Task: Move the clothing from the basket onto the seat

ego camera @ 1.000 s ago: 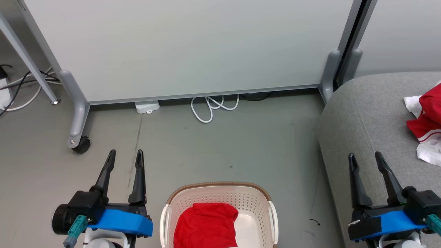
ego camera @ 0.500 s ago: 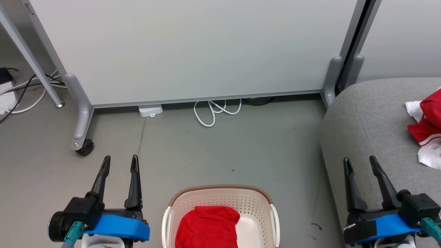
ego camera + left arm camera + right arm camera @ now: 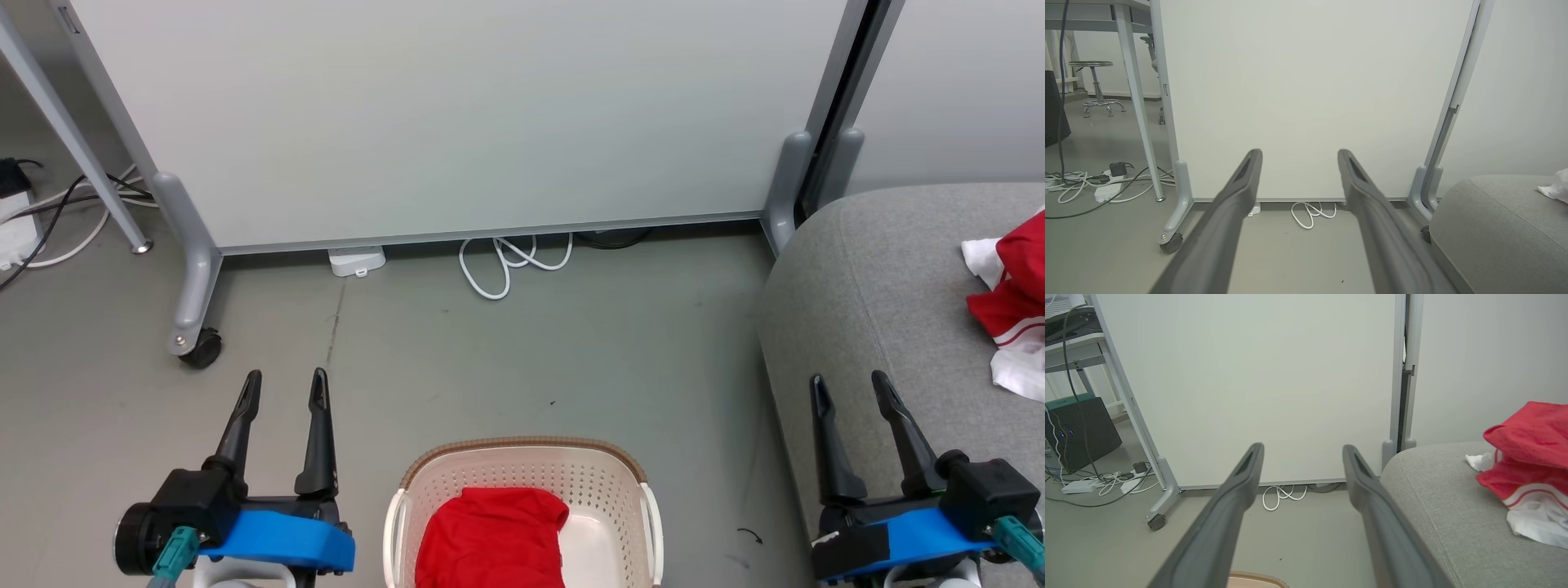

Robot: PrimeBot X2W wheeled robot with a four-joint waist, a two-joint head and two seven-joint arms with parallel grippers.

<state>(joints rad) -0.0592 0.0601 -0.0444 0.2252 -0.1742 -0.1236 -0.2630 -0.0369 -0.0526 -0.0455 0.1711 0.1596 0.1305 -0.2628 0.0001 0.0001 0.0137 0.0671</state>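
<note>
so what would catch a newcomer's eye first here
The bright red garment lying in the cream basket at bottom centre, and a second red and white garment crumpled on the grey sofa at right. Then the left gripper and right gripper, both open and empty, either side of the basket.

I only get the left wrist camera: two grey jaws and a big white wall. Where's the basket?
Observer: The basket sits on the floor, just right of the left gripper.
Operator: Anything in it?
Observer: One red garment lies inside.
Operator: What's that white bit on the grey seat?
Observer: Part of a red and white garment lying there, ahead and to the right of the right gripper, whose jaws stand open.
</note>
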